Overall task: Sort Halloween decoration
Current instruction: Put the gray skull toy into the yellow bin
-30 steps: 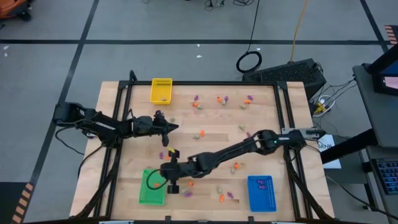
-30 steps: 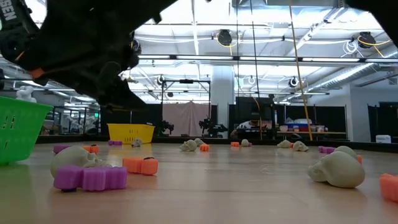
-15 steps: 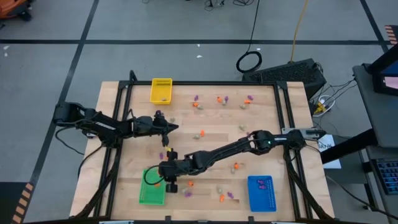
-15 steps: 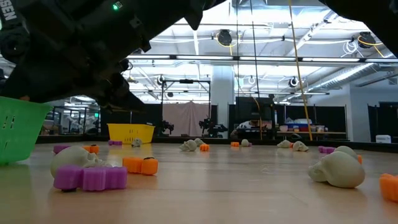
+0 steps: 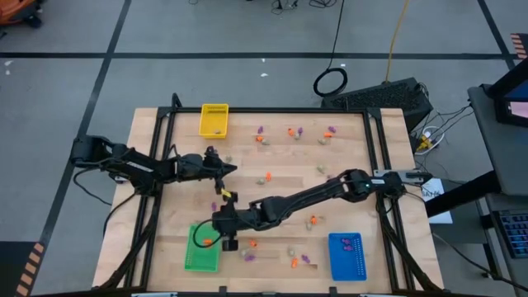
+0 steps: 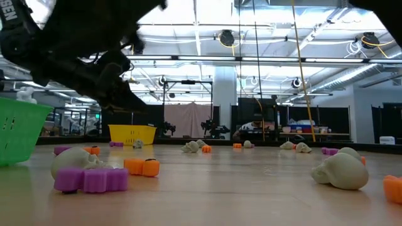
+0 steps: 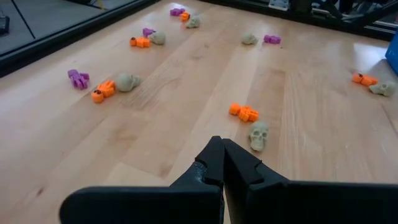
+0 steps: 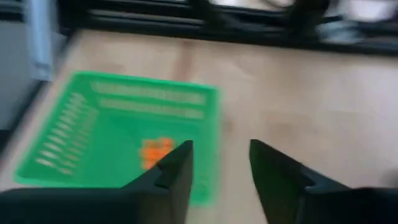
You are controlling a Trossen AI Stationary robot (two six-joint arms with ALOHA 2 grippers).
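Small orange, purple and beige-grey Halloween trinkets lie scattered over the wooden table [image 5: 272,157]. In the left wrist view a beige skull [image 7: 259,135] and an orange piece [image 7: 244,112] lie just ahead. My right gripper [image 8: 221,163] hangs open above the right rim of the green tray [image 8: 118,134], also [image 5: 216,224], with nothing between its fingers. One orange trinket [image 8: 155,152] lies on the tray's floor. My left gripper [image 7: 221,155] waits shut over the table's left part [image 5: 231,169], holding nothing.
A yellow tray [image 5: 214,120] stands at the far left and a blue tray [image 5: 346,256] at the near right. Near the green tray [image 6: 16,129] a skull beside a purple piece [image 6: 85,171] and an orange piece [image 6: 141,166] lie on the wood.
My right gripper has shifted slightly toward the table's far edge over the green tray and then risen a little. The left arm has kept still, and the trinkets on the table lie as before.
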